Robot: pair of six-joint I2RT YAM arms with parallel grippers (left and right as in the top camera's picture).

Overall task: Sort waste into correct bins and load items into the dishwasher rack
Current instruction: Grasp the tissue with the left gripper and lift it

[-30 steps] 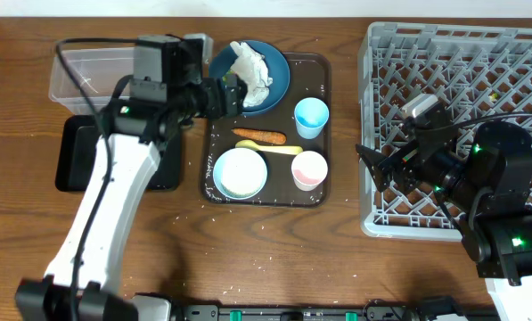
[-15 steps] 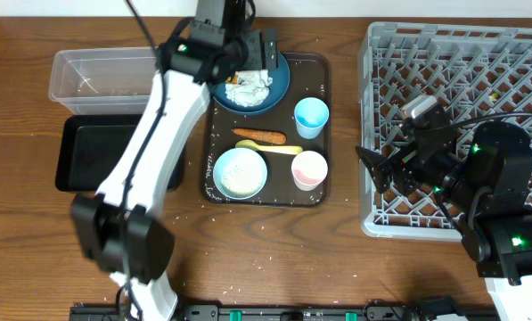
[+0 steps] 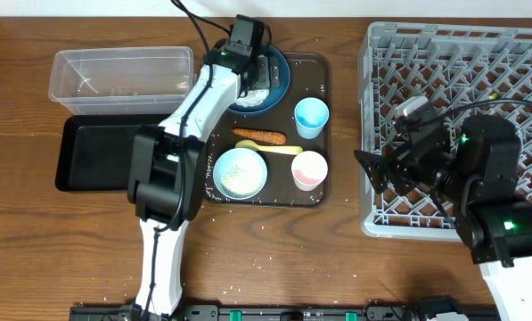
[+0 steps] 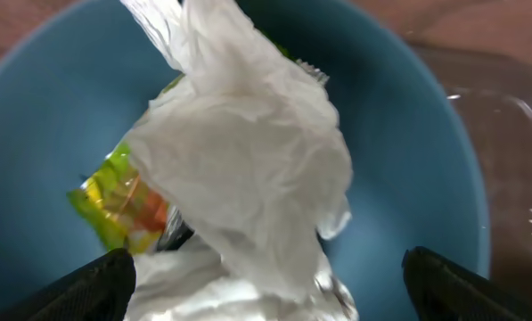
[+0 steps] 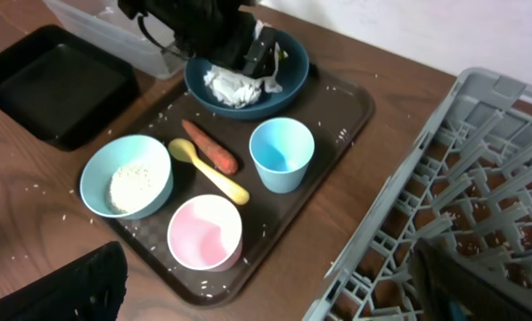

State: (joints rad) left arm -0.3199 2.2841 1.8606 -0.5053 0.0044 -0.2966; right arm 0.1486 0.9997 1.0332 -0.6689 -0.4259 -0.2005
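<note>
overhead first: the left gripper (image 3: pixel 262 71) hangs over the dark blue plate (image 3: pixel 282 78) at the back of the brown serving tray (image 3: pixel 324 116), right above the crumpled white paper (image 3: pixel 253 86) lying on that plate. also on the tray: the light blue cup (image 3: pixel 311 117), the pink cup (image 3: pixel 309 169), the white-and-light-blue bowl (image 3: pixel 241 173) with rice (image 3: pixel 237 181) in it, and the carrot stick (image 3: pixel 261 136) lying just beside the pale yellow spoon (image 3: pixel 274 148). a few loose grains are scattered on the tray and the table. the clear tub (image 3: pixel 123 76) and the black tray (image 3: pixel 96 156) sit left of it, both with no waste in them as far as i can tell. the grey rack (image 3: pixel 453 53) is off to the right, and the right gripper (image 3: pixel 370 169) hovers at its left edge, jaws spread, nothing in them.

left wrist cam: close on the plate. the paper fills the middle, with a yellow-green wrapper (image 4: pixel 114 201) poking out at its left. the two fingertips (image 4: pixel 96 285) sit in the bottom corners, wide apart on either side of the paper, not pinching it.

right wrist cam: looks across the tray from the rack side. its own fingers are blurry dark shapes at the bottom corners, wide open and holding nothing.
</note>
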